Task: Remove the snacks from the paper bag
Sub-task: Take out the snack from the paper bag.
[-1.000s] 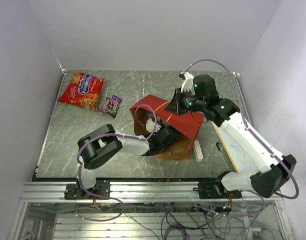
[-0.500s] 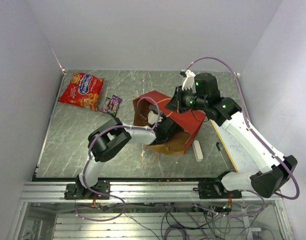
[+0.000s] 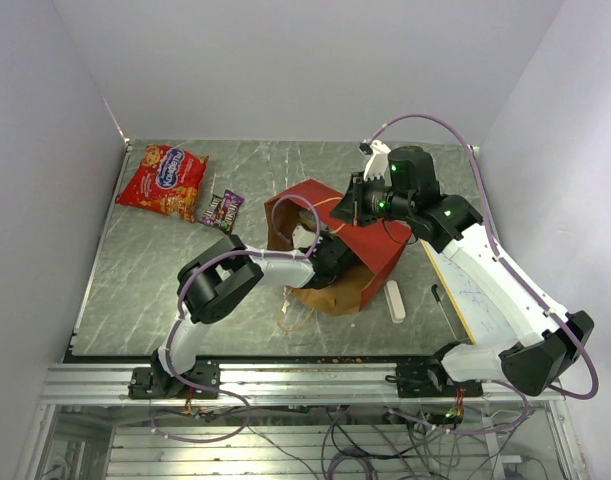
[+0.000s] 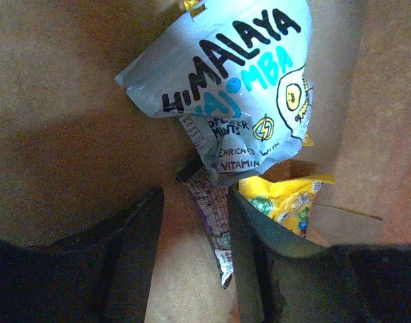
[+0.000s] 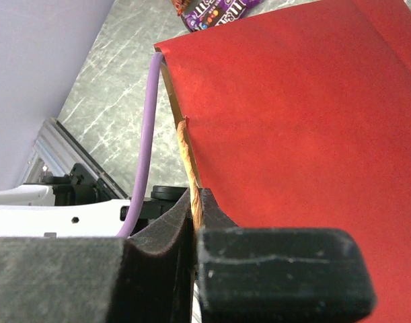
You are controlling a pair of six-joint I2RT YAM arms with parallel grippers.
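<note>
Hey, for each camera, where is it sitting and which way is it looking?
Top external: above and behind the bases, looking down on the table; the left arm and right arm show.
Left wrist: inside the paper bag, facing the Himalaya mint pack; the open left gripper shows.
Right wrist: at the bag's rim, looking along its red outside; the right gripper shows, pinching the bag's handle.
Shared: top and right wrist both show the purple candy pack on the table.
</note>
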